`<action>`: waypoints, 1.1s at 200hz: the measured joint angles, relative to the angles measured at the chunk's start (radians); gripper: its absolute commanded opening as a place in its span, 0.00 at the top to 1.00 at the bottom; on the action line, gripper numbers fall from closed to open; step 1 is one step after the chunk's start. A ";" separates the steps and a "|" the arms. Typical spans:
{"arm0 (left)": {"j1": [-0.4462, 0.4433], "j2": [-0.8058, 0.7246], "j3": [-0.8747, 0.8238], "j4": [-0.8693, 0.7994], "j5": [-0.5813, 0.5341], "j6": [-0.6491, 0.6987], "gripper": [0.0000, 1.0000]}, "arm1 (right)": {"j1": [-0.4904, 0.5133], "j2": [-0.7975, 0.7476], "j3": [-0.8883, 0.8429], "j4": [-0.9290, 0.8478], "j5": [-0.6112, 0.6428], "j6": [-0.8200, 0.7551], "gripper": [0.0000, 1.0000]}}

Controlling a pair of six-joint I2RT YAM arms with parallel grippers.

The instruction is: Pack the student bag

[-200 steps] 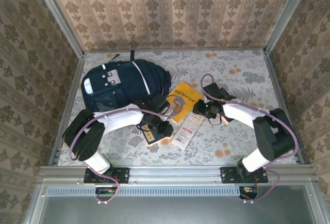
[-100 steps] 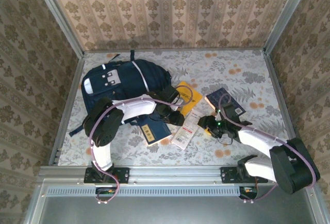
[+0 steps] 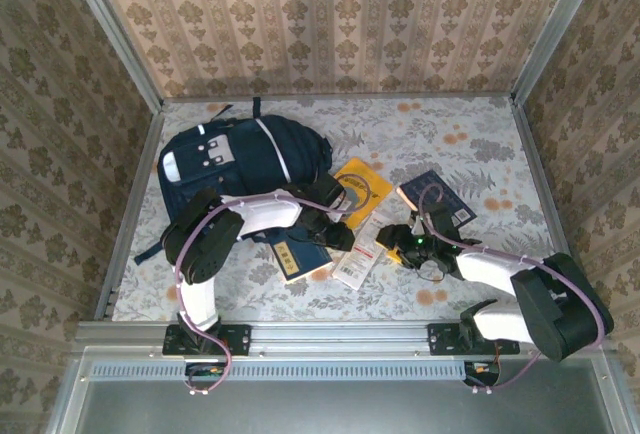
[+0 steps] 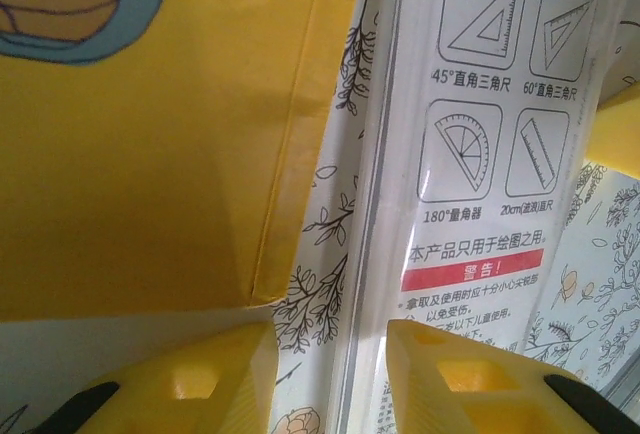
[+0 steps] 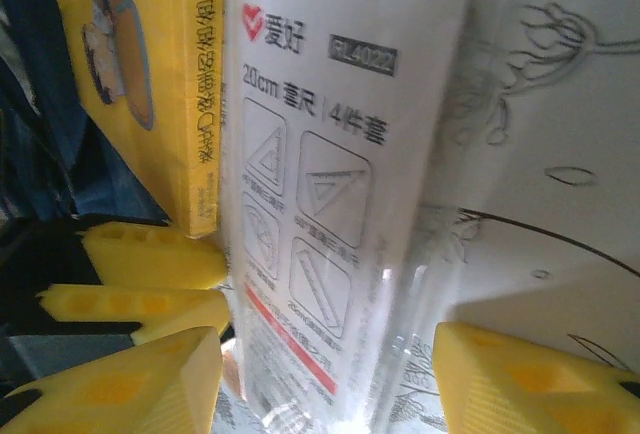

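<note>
The left gripper [image 4: 330, 379] stands part open. Its yellow fingertips [image 4: 205, 384] sit on either side of a strip of floral tablecloth [image 4: 320, 254] and the long edge of a clear plastic ruler-set packet [image 4: 480, 154], gripping nothing. The right gripper [image 5: 330, 384] is spread wider, astride the same packet without clamping it. The packet's print reads "RL4022", "20cm", "45°", "60°" and "180°", above a red warning band. A yellow softcover book [image 3: 365, 184] lies just beside the packet. To the left of the packet is a small navy booklet with a yellow label [image 3: 298, 254]. Beyond it the large navy-blue fabric student bag [image 3: 240, 162] fills the far-left corner. A navy book [image 3: 437, 194] lies on the right. Open cloth runs along the far and right sides up to the metal rails [image 3: 545, 184].
</note>
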 measured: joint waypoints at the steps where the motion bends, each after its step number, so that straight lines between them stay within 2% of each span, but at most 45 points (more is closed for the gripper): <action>1: 0.000 0.000 0.000 0.000 0.000 0.000 0.65 | 0.002 0.004 0.002 0.005 0.000 0.002 0.40; 61: -0.005 -0.003 -0.005 0.011 0.002 -0.001 0.70 | 0.027 0.062 0.019 0.079 -0.005 0.045 0.41; 128: -0.023 -0.001 -0.010 0.019 0.027 -0.001 0.75 | 0.040 0.060 0.019 0.109 -0.001 0.079 0.52; 152: -0.023 -0.001 -0.011 0.019 0.040 -0.001 0.76 | 0.051 0.105 0.024 0.140 -0.001 0.095 0.61; 189: -0.023 -0.004 -0.013 0.024 0.061 -0.005 0.76 | 0.064 0.193 0.043 0.188 0.002 0.106 0.89; 205: -0.017 -0.027 -0.028 0.028 0.069 -0.009 0.72 | 0.064 0.193 0.043 0.208 -0.001 0.115 0.98; 220: -0.002 -0.067 -0.052 0.030 0.076 -0.019 0.67 | 0.066 0.175 0.043 0.209 0.003 0.117 1.00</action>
